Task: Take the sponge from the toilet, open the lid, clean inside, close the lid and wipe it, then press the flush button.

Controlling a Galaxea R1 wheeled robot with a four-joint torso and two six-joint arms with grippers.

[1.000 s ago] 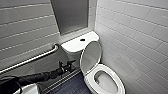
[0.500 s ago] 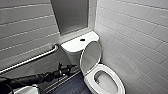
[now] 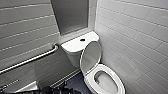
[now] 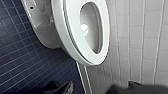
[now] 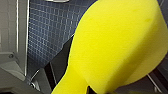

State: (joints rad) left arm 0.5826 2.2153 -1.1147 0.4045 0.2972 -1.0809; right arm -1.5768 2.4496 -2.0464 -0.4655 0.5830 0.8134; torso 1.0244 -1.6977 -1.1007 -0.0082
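we are looking down into a tiled corner. the white glossy ceramic toilet runs from the centre of the frame to the lower right, its boxy tank against the grey back wall. the white oval plastic lid stands raised and leans back on the tank. the white ring-shaped seat lies down around the open bowl at lower right. the small round dark flush button sits in the middle of the flat tank top, just above centre. a long grey metal grab rail slants across the pale tiled wall on the left.

the left wrist camera catches the seat and open bowl close up, above the dark blue small-tiled floor. the left gripper shows as dark shapes at the edge, and we cannot tell how it stands.

on the right wrist camera, the bright yellow foam sponge looms large over the blue floor. the right gripper has its jaws pinching the sponge from below.
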